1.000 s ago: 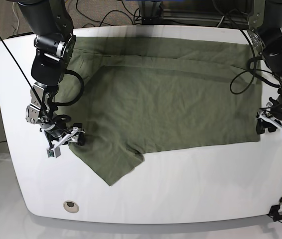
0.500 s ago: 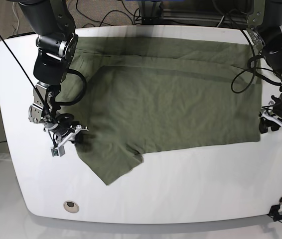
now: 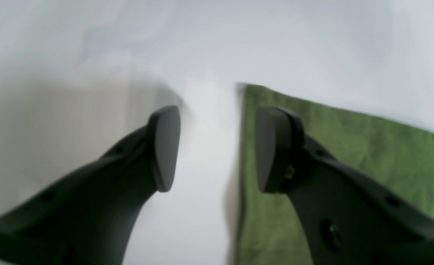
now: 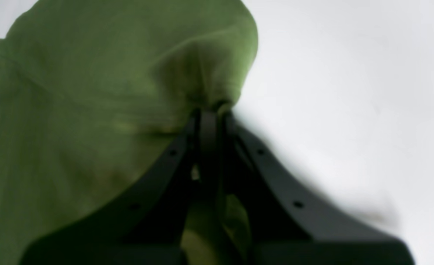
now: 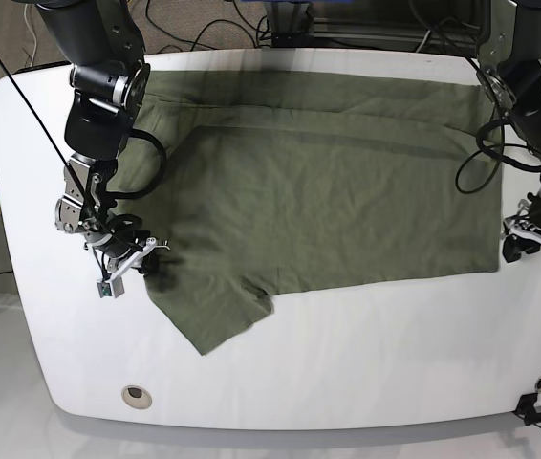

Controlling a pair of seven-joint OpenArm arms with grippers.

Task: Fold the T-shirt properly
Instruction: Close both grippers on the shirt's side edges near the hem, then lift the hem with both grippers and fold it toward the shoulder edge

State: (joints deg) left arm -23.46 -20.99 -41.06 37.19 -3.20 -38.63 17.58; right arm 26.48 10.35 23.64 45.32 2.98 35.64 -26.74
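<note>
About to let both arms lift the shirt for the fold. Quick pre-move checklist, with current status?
1. Right gripper shut on the T-shirt: ok, cloth is bunched between the closed jaws.
2. Left gripper gripping cloth: not ok, the jaws stand open with the shirt's edge running between them, one finger over the cloth, the other over bare table.
3. Left gripper low enough to pinch the edge: cannot tell, the view is blurred.
4. Shirt lying flat between the arms: ok, only slight wrinkles in the base view.
5. How many layers the right gripper holds: cannot tell.
</note>
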